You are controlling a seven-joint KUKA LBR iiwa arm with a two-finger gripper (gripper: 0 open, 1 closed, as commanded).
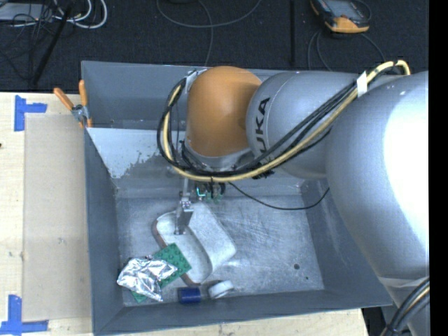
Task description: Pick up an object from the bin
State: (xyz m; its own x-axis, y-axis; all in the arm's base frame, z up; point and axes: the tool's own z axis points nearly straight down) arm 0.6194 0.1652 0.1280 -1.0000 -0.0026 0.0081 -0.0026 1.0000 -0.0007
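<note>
**A:** Where is the gripper [184, 219] sitting?

**B:** It is hanging below the orange cover [220, 110], low in the bin [101, 208], over the upper left end of the white pad [213, 243]. I am not making out whether it is touching the pad.

**A:** Spread or pressed together?

**B:** I cannot tell. From above the tool is reading as one thin shape.

**A:** And the pad itself?

**B:** It is lying flat near the middle of the floor, running from upper left down to lower right. The green card [173, 259] is lying just beside its lower left edge, maybe overlapping it, with the foil [143, 275] touching the card. The blue cap [189, 296] and the white disc [221, 289] are lying by the front wall, near the pad's lower end.

**A:** So how is this step best done?

**B:** I am judging the pad to be soft and wide, so I am favouring a grip across its narrow upper end, not across its length. Going down straight and biting the edge deep enough should be helping. A shallow pinch is likely to slip off.

**A:** Risks?

**B:** I am thinking a long pad held at one end may be sagging on the lift and dragging the card along. Rising straight up, well apart from the foil, is looking safest.
</note>
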